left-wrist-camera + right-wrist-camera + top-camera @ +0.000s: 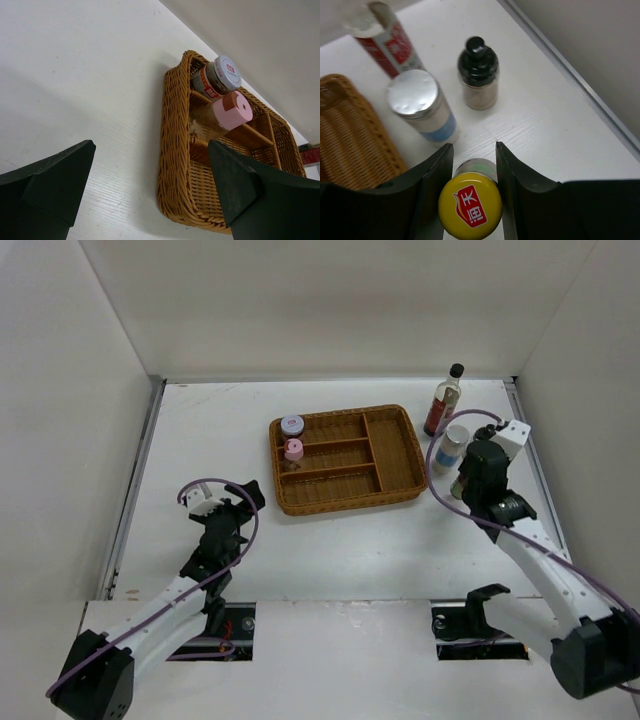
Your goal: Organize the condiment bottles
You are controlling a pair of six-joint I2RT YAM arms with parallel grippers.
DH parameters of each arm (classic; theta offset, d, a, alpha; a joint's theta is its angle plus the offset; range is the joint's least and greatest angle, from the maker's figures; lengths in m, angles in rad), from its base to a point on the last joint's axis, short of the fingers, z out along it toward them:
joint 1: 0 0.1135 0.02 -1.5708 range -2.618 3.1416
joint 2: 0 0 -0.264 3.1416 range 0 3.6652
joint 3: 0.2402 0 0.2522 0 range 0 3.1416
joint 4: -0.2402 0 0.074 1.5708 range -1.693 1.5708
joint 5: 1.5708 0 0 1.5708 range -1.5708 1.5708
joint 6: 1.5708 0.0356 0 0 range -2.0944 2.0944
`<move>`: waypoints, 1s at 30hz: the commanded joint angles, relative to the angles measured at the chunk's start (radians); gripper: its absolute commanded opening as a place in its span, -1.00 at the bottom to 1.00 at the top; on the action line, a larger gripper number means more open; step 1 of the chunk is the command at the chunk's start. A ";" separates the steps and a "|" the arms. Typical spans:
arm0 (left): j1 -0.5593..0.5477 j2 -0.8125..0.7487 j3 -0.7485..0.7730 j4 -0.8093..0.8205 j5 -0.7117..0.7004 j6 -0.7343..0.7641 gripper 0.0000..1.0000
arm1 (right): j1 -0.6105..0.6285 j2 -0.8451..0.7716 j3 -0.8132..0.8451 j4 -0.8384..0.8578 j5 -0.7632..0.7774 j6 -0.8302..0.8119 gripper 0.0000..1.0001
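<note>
Looking down on a white table w/ two robot arms at its near edge. A brown wicker tray, divided into compartments, sits center-far. The left gripper hangs released, jaws wide, over bare table near-left of the tray, grasping nothing. The right gripper is clenched on a yellow-capped bottle to the right of the tray, w/ fingers pressed to both sides just below the cap. A tall dark-sauce bottle w/ black cap stands upright off the tray's far-right corner. A white blue-banded jar stands just nearer, btwn it and the right gripper. At the tray's left end: lavender-lidded jar in the far compartment, pink-capped shaker in the next one nearer. A small dark bottle stands on the table right of the white jar.
</note>
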 commanded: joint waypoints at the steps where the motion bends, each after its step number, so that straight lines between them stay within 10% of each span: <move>1: 0.011 0.001 -0.010 0.058 0.011 -0.013 1.00 | 0.112 -0.108 0.119 0.074 0.069 -0.026 -0.45; 12: 0.032 -0.013 -0.018 0.053 0.011 -0.019 1.00 | 0.540 0.214 0.408 0.221 0.009 -0.017 -0.45; 30: 0.046 -0.011 -0.023 0.055 0.030 -0.033 1.00 | 0.743 0.684 0.707 0.336 -0.124 -0.014 -0.41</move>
